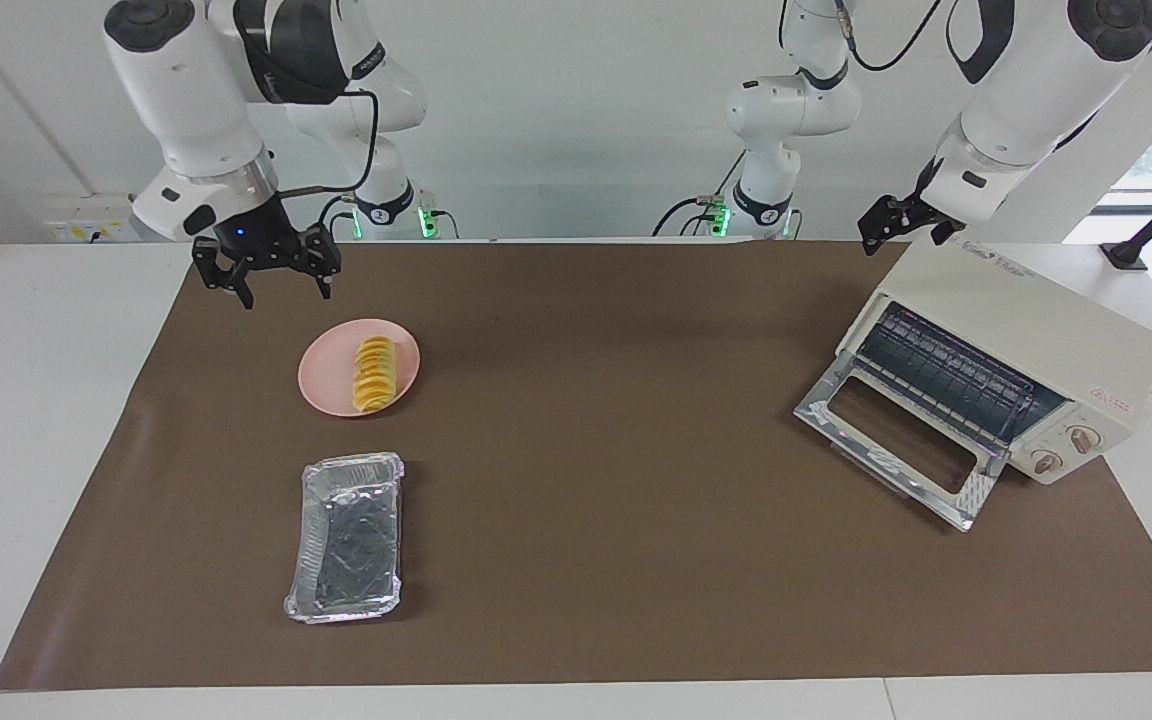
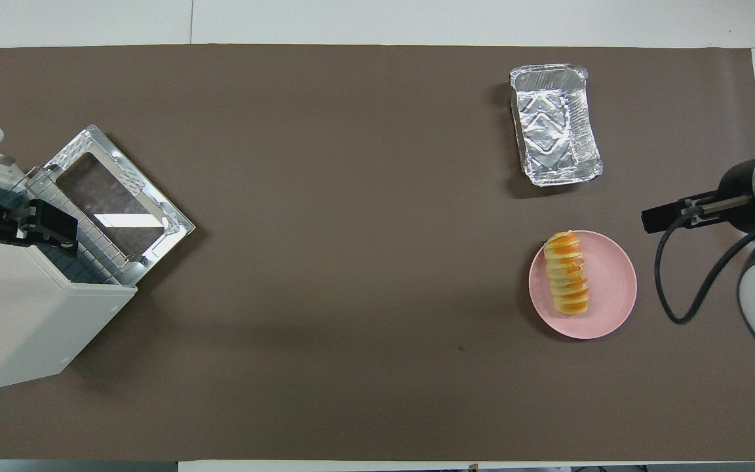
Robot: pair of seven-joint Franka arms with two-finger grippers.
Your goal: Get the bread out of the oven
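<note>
Brown mat (image 1: 586, 500) over white table. Bread (image 1: 374, 374) sits on pink plate (image 1: 326, 385), toward right arm's end, well apart from oven (image 1: 1036, 330). Foil tray (image 1: 346, 535) near plate, farther from robots, nothing in it. Oven at left arm's end, door (image 1: 901, 445) dropped open, rack (image 1: 956, 375) bare. Right gripper (image 1: 279, 283) up over mat near plate, jaws spread, holding nothing. Left gripper (image 1: 881, 235) over oven's top; jaws open, holding nothing.
</note>
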